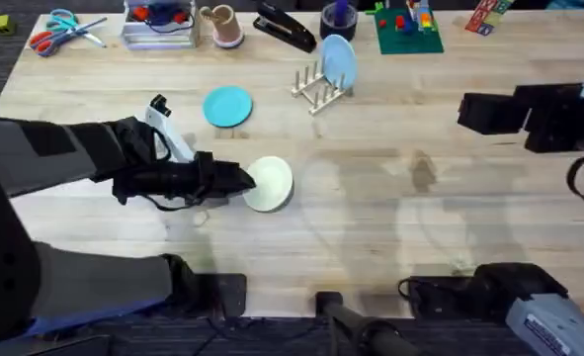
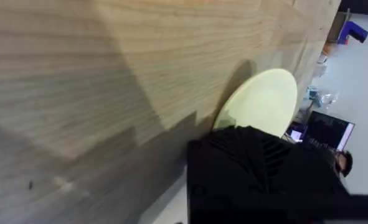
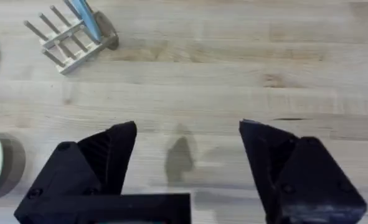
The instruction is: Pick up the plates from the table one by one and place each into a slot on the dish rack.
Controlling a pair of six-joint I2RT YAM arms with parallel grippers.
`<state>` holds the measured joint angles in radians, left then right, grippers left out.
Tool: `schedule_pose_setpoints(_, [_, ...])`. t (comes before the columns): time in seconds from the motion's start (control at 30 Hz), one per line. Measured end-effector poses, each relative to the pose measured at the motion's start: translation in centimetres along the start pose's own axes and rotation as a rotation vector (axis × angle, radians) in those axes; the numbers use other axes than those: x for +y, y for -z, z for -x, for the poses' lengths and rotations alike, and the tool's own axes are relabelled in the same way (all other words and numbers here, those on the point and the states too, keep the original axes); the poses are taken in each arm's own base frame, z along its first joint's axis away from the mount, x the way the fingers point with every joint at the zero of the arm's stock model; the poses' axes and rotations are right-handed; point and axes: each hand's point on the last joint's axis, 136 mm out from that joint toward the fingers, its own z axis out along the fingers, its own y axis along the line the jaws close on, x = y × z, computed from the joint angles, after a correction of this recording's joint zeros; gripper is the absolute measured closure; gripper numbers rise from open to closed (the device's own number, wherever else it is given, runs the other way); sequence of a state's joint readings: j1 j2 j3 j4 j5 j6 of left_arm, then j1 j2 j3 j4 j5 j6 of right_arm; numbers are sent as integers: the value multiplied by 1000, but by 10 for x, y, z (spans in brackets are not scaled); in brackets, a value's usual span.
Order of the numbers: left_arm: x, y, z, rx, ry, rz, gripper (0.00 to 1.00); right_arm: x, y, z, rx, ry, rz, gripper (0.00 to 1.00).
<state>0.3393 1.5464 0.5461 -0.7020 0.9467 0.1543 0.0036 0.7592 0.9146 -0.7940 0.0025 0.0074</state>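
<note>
The overhead camera looked down and forward across the whole bench (image 1: 371,198); the left wrist camera sat close, tilted, behind its gripper (image 2: 258,180); the right wrist camera hung higher above its gripper (image 3: 187,180); all three shared the cream plate (image 1: 269,184).

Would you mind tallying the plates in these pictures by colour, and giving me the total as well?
Cream plates: 1, held in the left gripper: cream plate
Teal plates: 1, flat on the table: teal plate
Pale blue plates: 1, upright in the dish rack: pale blue plate
Total: 3 plates
</note>
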Motion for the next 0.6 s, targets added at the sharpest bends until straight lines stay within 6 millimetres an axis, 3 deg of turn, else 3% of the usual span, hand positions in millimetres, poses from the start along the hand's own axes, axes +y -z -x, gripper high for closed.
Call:
schedule_pose_setpoints(0.33, [0,0,0,0,13,0,960,3,0,0,1,-28,19,6])
schedule_pose_setpoints(0.6, [0,0,0,-1,12,0,960,44,-13,-8,96,-128,257,7])
